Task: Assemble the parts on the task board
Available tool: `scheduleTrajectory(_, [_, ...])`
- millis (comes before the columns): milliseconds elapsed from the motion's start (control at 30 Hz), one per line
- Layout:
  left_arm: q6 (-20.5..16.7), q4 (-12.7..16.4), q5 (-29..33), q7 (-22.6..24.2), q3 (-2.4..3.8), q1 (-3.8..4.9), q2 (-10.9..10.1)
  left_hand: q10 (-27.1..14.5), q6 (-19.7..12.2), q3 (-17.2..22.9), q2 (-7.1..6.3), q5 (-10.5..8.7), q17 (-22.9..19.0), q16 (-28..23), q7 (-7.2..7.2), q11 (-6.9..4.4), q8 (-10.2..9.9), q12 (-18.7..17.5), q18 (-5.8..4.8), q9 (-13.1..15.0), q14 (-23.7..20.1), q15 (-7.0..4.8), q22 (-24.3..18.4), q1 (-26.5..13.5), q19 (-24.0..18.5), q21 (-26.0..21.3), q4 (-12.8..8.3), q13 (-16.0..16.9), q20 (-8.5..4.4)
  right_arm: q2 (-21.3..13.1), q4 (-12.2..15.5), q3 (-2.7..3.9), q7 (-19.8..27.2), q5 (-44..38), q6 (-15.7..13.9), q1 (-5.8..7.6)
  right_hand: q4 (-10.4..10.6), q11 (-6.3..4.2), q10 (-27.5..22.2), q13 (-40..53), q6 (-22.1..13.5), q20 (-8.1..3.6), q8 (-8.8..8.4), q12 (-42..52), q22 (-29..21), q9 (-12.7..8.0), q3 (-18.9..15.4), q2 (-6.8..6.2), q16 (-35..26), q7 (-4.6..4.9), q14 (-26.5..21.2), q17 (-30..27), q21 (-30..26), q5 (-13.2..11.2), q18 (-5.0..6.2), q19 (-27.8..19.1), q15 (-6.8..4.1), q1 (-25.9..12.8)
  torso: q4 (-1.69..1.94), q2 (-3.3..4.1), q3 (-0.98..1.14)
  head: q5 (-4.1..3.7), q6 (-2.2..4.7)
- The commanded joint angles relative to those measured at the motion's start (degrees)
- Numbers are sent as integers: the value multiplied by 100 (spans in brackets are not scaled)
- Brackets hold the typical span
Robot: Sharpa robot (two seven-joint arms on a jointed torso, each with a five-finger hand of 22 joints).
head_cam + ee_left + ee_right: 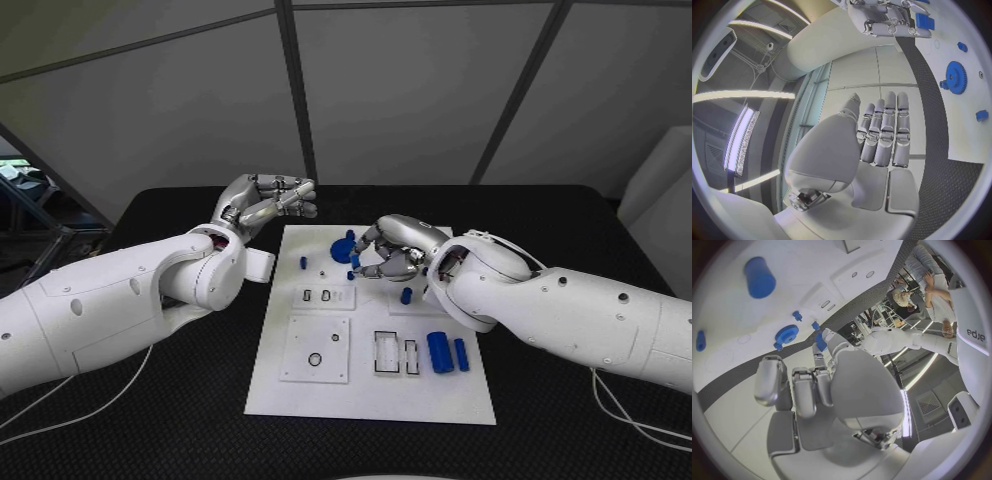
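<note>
My two hands work over the white task board [369,400] at the middle of the black desk [577,230]. My left hand [264,203] is raised just off the board's far left corner, above the desk, its fingers [891,131] stretched out straight side by side and holding nothing. My right hand [392,249] is well above the board's far edge, fingers [806,391] curled inward; a small blue part [820,341] shows at their tips in the right wrist view, though I cannot tell whether they actually pinch it. Just beside that hand, on the board's far side, lies a blue gear [342,249]. A small blue peg [303,263] stands to the left of the gear, and another small blue piece [407,295] lies nearer the board's middle, close under my right wrist. Two blue cylinders [447,353] lie side by side toward the board's near right, next to rectangular slots [388,353]. A round hole outlined in black is in the raised square plate at the near left.
</note>
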Motion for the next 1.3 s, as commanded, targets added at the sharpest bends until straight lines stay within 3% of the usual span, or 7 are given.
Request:
scheduleTrajectory(33, [31,3,-22,-12,5,8,10,32,25,32,32,-26,9,-21,10,5,-20,-24,-75,-3,18,0,8,34,-47,39,-8,-8,3,142,-67,-8,-525,-515,104,-34,-16,-27,280,1105,82,-35,21,14,-4,22,33,29,27,-37,595,1510,22,-2,-26,-14,-24,-12,-3,1,0,41,-16])
scheduleTrajectory(333, [36,9,-22,-26,5,8,28,32,26,33,33,-26,9,-22,8,5,-20,-24,-76,-3,18,0,8,34,-47,40,-8,-8,3,473,-197,-32,-717,-727,255,-146,-18,-28,269,1092,86,-37,21,-2,-19,25,32,25,27,-37,595,1510,15,-14,-23,-22,-26,-18,-7,2,4,89,-45])
scheduleTrajectory(633, [30,8,-23,-50,5,8,41,31,28,36,35,-26,11,-25,5,4,-20,-25,-76,-3,18,1,9,32,-48,42,-6,-8,3,619,-278,-147,-745,-839,374,-191,-14,-28,264,1087,87,-41,15,-9,-29,32,19,6,27,-36,595,1510,10,-46,-21,-28,-27,-51,-12,-2,6,153,-69])
scheduleTrajectory(767, [-13,15,-23,-50,5,8,39,30,29,35,33,-28,13,-30,8,5,-22,-25,-77,-3,15,3,10,25,-53,42,-2,-9,4,649,-300,-159,-745,-872,426,-202,-10,-29,262,1084,91,-43,11,-14,-42,38,13,1,27,-39,595,1510,3,-90,-19,-35,-29,-75,-11,6,6,184,-127])
scheduleTrajectory(900, [-73,15,-23,-27,6,8,25,28,30,33,28,-30,16,-43,14,9,-25,-26,-82,-3,4,8,9,10,-69,39,6,-9,8,670,-320,-164,-749,-918,504,-207,-3,-30,255,1076,88,-44,3,-25,-72,45,7,1,27,-39,595,1510,-12,-161,-13,-53,-30,-104,-6,4,-2,228,-133])
scheduleTrajectory(1067, [-86,2,-23,-40,6,8,12,29,32,35,28,-30,17,-49,13,10,-26,-25,-83,-3,-1,10,9,8,-77,37,8,-9,9,709,-359,-169,-752,-951,560,-218,13,-24,232,1050,62,-45,-24,-58,-101,50,-12,-10,27,-31,595,1510,-29,-269,-8,-71,-27,-157,-3,7,9,288,-124])
scheduleTrajectory(1300, [-89,-4,-23,-39,6,8,20,27,32,34,25,-30,19,-53,17,12,-28,-26,-84,-3,-4,12,9,2,-84,35,11,-9,11,769,-392,-171,-741,-962,573,-241,13,-24,232,1050,62,-45,-24,-58,-101,50,-12,-10,27,-31,595,1510,-29,-269,-8,-71,-27,-157,-13,14,8,290,-136])
